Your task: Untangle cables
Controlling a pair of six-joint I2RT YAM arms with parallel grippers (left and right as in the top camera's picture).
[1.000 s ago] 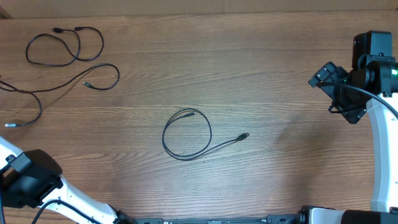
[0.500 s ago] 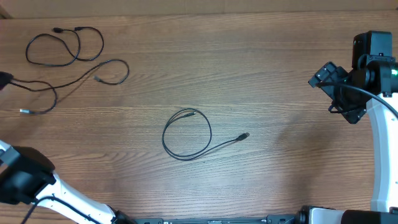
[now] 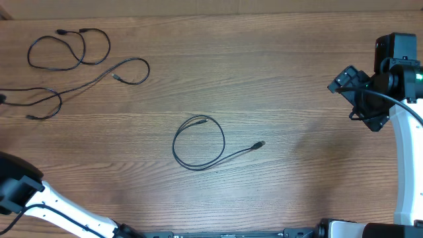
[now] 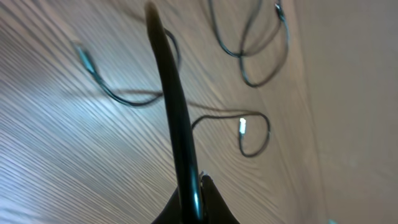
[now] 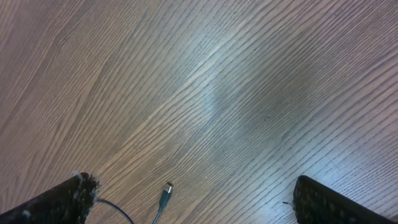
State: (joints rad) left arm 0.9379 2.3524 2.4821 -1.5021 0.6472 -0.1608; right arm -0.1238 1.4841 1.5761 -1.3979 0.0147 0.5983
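Left tool [image 4: 194, 202] seen clenched on long cable [image 3: 99, 74], strand run straight from its tips across worktop [image 3: 297, 66] at far left edge. Second cable [image 3: 66, 49] coiled just beyond, top left. Right tool [image 5: 193, 193] held released above worktop, apart from looped cable [image 3: 198, 142] laid at centre; plug [image 5: 165, 194] framed between its tips.

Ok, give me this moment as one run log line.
left gripper: shut on long cable | right gripper: open, empty | centre cable: one loop, lying apart
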